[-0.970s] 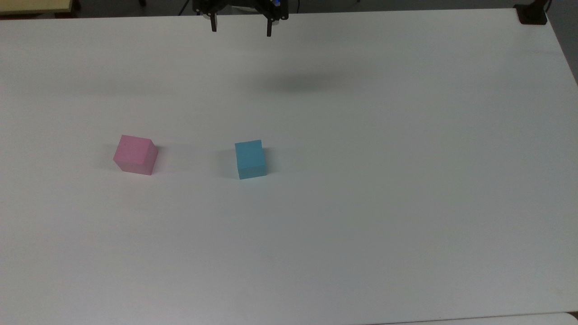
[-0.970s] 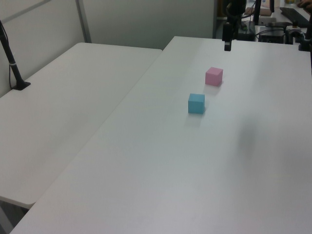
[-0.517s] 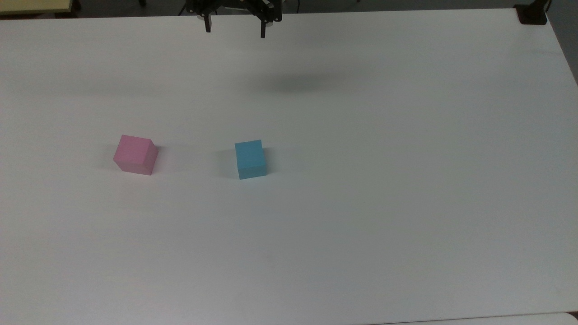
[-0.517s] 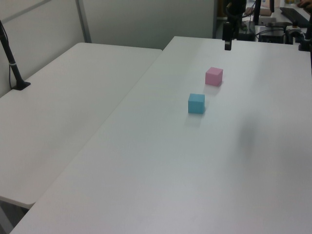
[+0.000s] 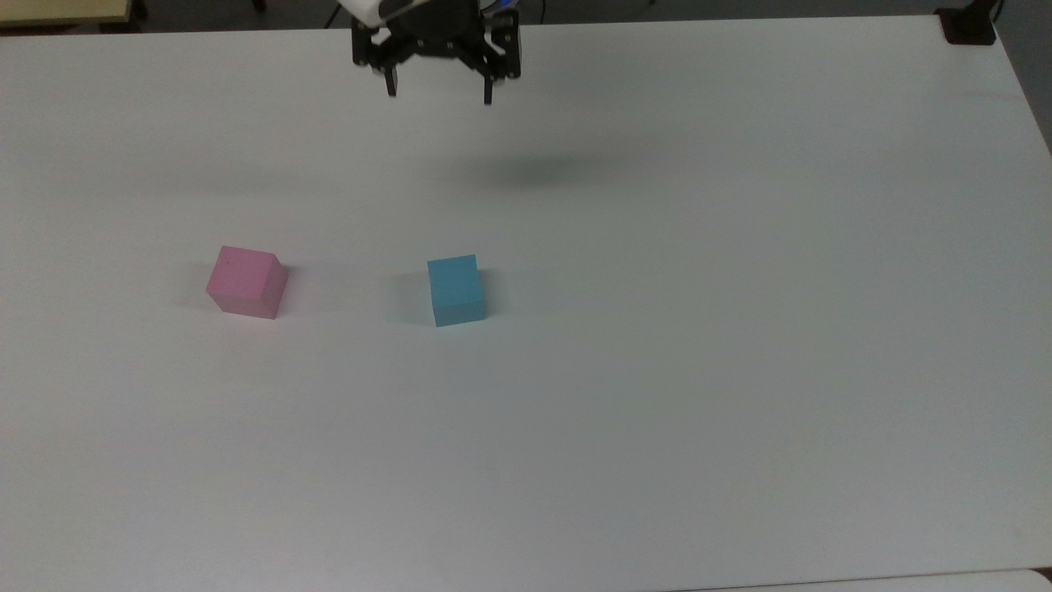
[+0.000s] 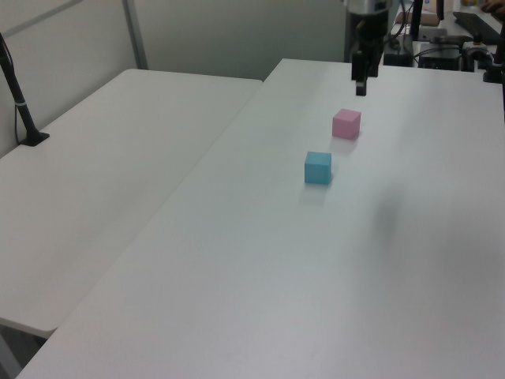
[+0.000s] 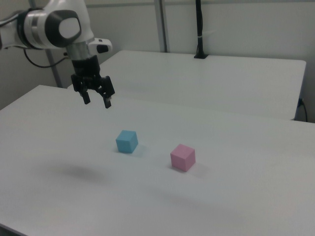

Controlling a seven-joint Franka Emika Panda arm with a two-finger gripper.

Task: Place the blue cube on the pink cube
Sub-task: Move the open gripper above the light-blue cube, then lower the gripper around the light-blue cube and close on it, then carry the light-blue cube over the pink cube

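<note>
The blue cube (image 5: 455, 289) is a small matte block with sharp edges, resting on the smooth white worktop (image 5: 657, 370) about midway between its far and near edges; the pink cube (image 5: 246, 281), equally matte and the same size, sits well apart from it toward the top view's left; neither touches anything but the worktop. The black end effector (image 5: 438, 89) hangs over the far edge with its fingers (image 5: 488, 89) spread apart and empty; compared with half a second ago it reaches further in from that edge in the top view, and its soft shadow lies on the worktop beyond the blue cube. The right view shows the white rounded arm (image 7: 59, 27) above the end effector (image 7: 96, 100) and a second white table (image 7: 206, 73) behind; the left view shows the end effector (image 6: 360, 85) side-on, near the pink cube (image 6: 346, 124), with the blue cube (image 6: 318, 167) nearer the camera.
</note>
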